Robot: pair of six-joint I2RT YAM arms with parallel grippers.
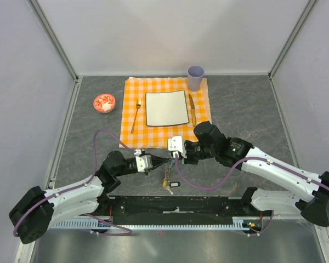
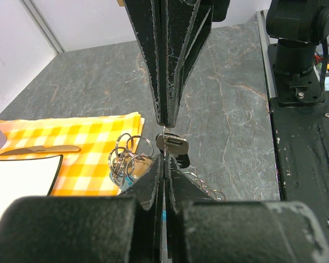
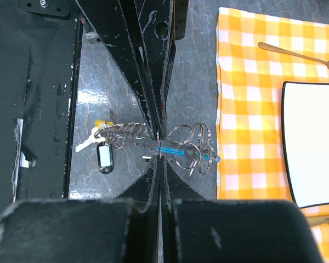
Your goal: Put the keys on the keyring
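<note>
Both claws are pressed together tip to tip, the left gripper (image 2: 163, 164) and right gripper (image 3: 162, 160) set at the keyring (image 3: 187, 147), which is found just beside the checked cloth (image 3: 252, 71); what each nips cannot be told. The keys (image 3: 93, 143) are seen near it. The wire coil should be steadied by one claw while a key's hole is fed slowly along it.

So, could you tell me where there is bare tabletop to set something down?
Free: the grey table right of the placemat and cup, up to the wall; a smaller patch left of the placemat, this side of the bowl. Crowded: near centre, where the left end effector and right end effector meet at the keys and keyring.
</note>
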